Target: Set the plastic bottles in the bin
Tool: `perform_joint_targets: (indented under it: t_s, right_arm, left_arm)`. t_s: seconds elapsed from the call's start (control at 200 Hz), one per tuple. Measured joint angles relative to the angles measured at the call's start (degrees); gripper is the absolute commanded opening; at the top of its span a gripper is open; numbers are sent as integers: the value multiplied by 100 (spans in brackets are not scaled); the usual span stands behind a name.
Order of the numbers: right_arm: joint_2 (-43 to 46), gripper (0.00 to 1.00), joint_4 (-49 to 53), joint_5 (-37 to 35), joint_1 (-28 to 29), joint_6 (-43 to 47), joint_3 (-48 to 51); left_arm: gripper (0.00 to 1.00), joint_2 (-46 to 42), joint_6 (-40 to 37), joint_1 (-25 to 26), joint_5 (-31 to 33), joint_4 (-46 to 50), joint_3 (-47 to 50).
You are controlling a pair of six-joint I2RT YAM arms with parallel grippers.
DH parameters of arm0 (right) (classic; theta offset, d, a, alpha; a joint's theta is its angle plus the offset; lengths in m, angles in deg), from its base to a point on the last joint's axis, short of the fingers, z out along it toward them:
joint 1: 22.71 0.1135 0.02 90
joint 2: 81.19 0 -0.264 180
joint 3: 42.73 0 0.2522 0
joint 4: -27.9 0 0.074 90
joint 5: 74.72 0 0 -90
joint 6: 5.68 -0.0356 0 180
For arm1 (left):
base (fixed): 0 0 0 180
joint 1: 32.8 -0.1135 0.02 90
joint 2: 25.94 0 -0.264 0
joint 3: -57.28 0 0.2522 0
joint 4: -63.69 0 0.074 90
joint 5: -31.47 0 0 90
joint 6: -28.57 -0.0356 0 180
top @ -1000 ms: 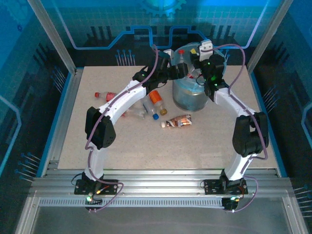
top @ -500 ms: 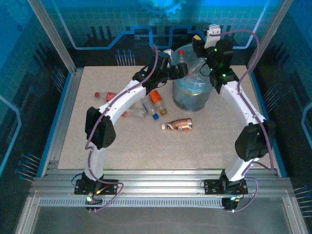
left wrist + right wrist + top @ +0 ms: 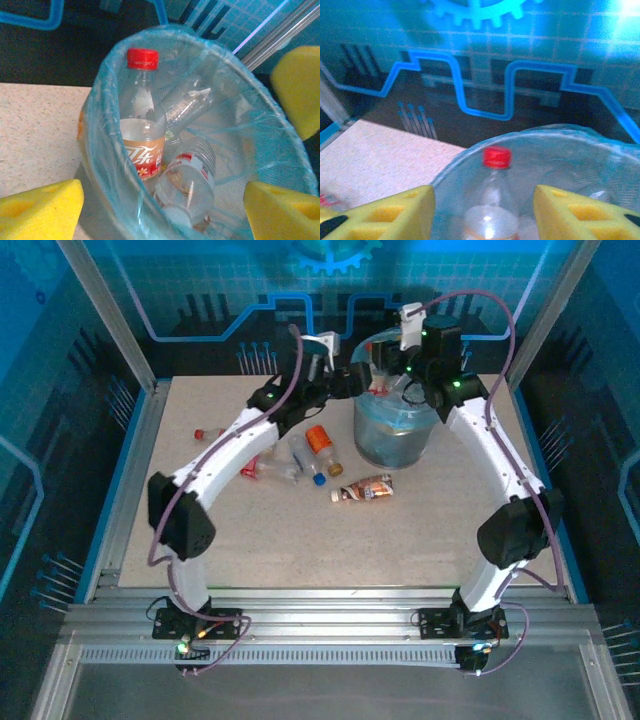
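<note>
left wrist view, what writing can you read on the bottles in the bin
One word can be quoted.
Red-capped bottle in the bin: white stylised characters on its orange label, reading 可乐 (cola).
Lying bottle beside it: red-and-white label, blurred.

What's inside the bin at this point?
A red-capped bottle stands against the bin wall; a clear bottle leans beside it, a second clear bottle lies lower. Anything beneath them is covered.

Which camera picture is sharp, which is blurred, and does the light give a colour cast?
Left wrist view: sharp, the label of the red-capped bottle in the bin shows clearly. Right wrist view: blurred, with a strong blue cast. Top external view: bluish, fairly sharp, small details lost.
</note>
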Motion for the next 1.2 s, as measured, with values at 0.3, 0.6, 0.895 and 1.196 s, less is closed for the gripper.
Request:
perform_joint_targets:
  t_s: [0.3,0.6,0.895,1.196]
  right_arm:
    - [1602,68,848,415,1231,1040,1102]
    - [2699,78,603,-540,1576,-1897,4258]
    - [2739,90,938,-1943,2050,-5167,5154]
    - [1325,96,1049,-2334,2052,-6502,4607]
  left_arm:
    - [88,-2544,-896,0,339,-485,2872]
    - [91,-3436,-1351,-7,457,-273,4763]
    - [96,-3716,-2710,-7,-111,-55,5372]
    - [97,-3866,-3587,-4,-793,-138,5504]
